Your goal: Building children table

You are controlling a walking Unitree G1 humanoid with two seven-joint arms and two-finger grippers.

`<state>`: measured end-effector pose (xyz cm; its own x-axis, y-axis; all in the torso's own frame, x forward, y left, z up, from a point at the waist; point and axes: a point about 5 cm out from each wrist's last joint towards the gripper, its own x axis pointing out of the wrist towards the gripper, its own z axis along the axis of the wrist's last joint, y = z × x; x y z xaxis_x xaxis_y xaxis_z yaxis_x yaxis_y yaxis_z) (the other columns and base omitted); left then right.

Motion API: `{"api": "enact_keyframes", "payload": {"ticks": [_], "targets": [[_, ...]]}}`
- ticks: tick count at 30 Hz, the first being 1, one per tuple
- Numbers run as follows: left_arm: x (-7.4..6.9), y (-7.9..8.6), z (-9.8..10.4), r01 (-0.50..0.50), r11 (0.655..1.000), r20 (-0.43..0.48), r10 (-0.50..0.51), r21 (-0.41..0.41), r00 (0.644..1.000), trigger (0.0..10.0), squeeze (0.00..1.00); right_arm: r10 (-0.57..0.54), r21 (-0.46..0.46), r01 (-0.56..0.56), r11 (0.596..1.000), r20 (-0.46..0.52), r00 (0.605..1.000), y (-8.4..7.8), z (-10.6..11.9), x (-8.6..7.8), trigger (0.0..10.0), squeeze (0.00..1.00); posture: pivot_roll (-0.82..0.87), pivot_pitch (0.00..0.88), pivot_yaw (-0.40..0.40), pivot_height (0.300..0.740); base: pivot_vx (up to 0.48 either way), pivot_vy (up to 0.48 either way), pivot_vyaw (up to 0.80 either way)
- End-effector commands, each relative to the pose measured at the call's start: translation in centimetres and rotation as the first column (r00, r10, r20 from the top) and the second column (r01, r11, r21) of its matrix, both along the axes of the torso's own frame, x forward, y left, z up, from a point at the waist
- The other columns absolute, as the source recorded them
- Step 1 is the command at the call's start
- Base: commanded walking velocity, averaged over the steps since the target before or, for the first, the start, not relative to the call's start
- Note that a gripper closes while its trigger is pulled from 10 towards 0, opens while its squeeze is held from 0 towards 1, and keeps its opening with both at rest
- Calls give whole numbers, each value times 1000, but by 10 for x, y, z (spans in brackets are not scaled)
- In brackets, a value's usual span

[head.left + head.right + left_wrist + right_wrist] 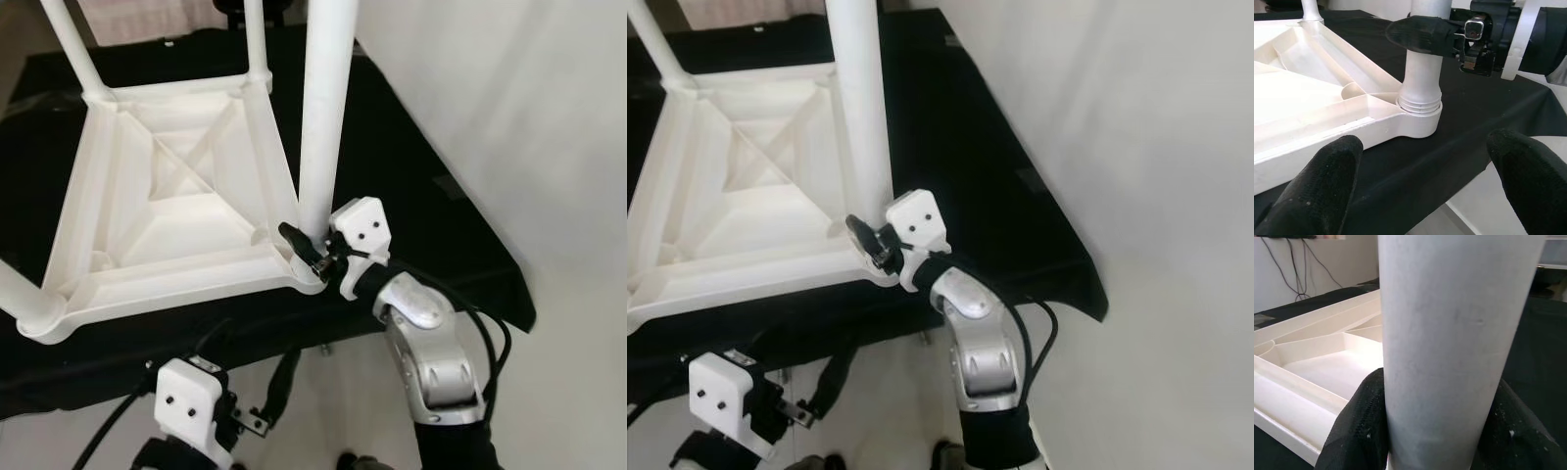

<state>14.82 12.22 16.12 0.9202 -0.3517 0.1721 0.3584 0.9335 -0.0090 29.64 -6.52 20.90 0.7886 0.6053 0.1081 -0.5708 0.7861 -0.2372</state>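
A white children's table top (pixel 176 215) lies upside down on a black cloth (pixel 421 196). An upright white leg (pixel 323 127) stands in its near right corner socket (pixel 1418 117), with a few screw threads showing above the rim. My right gripper (pixel 309 245) is shut on this leg just above the socket; its black fingers (pixel 1359 426) press both sides of the leg (pixel 1454 342). My left gripper (pixel 1425 144) hangs open below the cloth's front edge, facing the same corner and holding nothing.
Other white legs stand in the far left (pixel 73 44), far right (pixel 257 39) and near left (pixel 20 294) corners. The cloth-covered surface ends close to the right of the held leg, beside a pale wall (pixel 529 117). Pale floor lies below the front edge.
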Motion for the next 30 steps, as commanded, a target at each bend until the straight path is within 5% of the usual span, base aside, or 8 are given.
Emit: {"api": "enact_keyframes", "payload": {"ticks": [1, 2, 6, 7, 15, 17, 24, 30], "targets": [[0, 0, -8, 25, 1000, -38, -25, 11, 999, 10000, 0, -22, -89, 14, 996, -91, 996, 0, -21, 7, 0, 0, -27, 219, -30, 740, 0, 0, 0], [2, -1, -9, 36, 999, -35, -36, 13, 999, 10000, 0, 32, -55, -37, 998, -88, 996, 7, -13, 16, 10000, 0, -30, 215, -33, 740, 0, 0, 0], [3, -2, -9, 25, 1000, -31, -24, 11, 999, 10000, 0, 210, -12, -211, 977, -65, 976, 15, 2, 18, 10000, 267, -30, 206, -38, 740, 0, 0, 0], [3, -2, -10, 24, 1000, -30, -23, 11, 999, 10000, 0, 319, 4, -319, 948, -62, 946, 18, 9, 15, 10000, 1000, -33, 201, -41, 740, 0, 0, 0], [4, -4, -10, 29, 1000, -28, -29, 5, 999, 10000, 0, 677, -65, -677, 734, -22, 736, 12, 38, 7, 10000, 1000, -41, 200, -49, 740, 0, 0, 0], [4, -4, -10, 31, 1000, -27, -31, 3, 999, 10000, 0, 760, -117, -761, 639, -58, 647, 4, 41, 13, 10000, 0, -35, 205, -49, 740, 0, 0, 0], [2, -4, -9, 27, 1000, -29, -27, 2, 999, 10000, 0, 790, -107, -797, 595, -108, 604, 2, 49, 42, 9765, 0, -19, 216, -45, 740, 0, 0, 0], [0, -4, -8, 25, 1000, -33, -25, 2, 999, 10000, 0, 835, -82, -845, 529, -126, 536, 2, 52, 42, 0, 0, -15, 225, -43, 740, 0, 0, 0]]}}
